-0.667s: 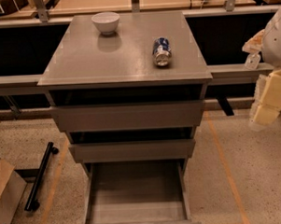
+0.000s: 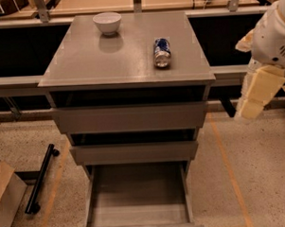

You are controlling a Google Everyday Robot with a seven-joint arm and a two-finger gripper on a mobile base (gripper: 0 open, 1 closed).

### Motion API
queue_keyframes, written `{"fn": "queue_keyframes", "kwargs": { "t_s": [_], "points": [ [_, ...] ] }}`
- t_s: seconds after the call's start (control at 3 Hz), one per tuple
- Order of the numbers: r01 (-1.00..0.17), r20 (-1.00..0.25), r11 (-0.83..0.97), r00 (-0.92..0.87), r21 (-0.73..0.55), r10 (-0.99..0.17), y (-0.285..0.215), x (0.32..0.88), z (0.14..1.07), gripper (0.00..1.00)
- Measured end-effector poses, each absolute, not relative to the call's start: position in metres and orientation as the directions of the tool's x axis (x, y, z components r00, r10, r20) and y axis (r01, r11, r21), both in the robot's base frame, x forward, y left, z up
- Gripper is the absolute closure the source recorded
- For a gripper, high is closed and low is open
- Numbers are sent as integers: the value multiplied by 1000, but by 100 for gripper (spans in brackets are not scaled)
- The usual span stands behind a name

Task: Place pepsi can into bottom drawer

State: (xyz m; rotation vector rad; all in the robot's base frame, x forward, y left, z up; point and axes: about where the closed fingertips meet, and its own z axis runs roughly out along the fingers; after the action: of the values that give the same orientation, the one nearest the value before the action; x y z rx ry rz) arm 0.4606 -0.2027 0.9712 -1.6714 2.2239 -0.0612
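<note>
The pepsi can (image 2: 162, 52) lies on its side on the grey cabinet top (image 2: 83, 61), right of centre, dark blue with a silver end facing me. The bottom drawer (image 2: 137, 215) is pulled open below the two upper drawers, and its inside shows nothing in it. My gripper (image 2: 250, 111) hangs at the right edge of the camera view on the white and cream arm (image 2: 272, 43). It is beside the cabinet's right side, above the level of the top and well apart from the can.
A white bowl (image 2: 107, 22) stands at the back left of the cabinet top. The two upper drawers (image 2: 131, 118) are slightly open. A black bar (image 2: 40, 179) lies on the floor at left, next to a cardboard box (image 2: 4, 197). Wooden benches run behind the cabinet.
The arm's cream end has shifted a little to the left, toward the cabinet. The can, bowl and drawers have not moved.
</note>
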Motion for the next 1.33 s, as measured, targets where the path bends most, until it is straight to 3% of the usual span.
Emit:
{"fn": "queue_keyframes", "kwargs": {
  "t_s": [0.67,1.33],
  "points": [
    [-889,-431,356,-211,-288,-877,-161,549,987,0],
    [-879,-476,366,-192,-305,-858,-147,557,995,0]
  ]
}}
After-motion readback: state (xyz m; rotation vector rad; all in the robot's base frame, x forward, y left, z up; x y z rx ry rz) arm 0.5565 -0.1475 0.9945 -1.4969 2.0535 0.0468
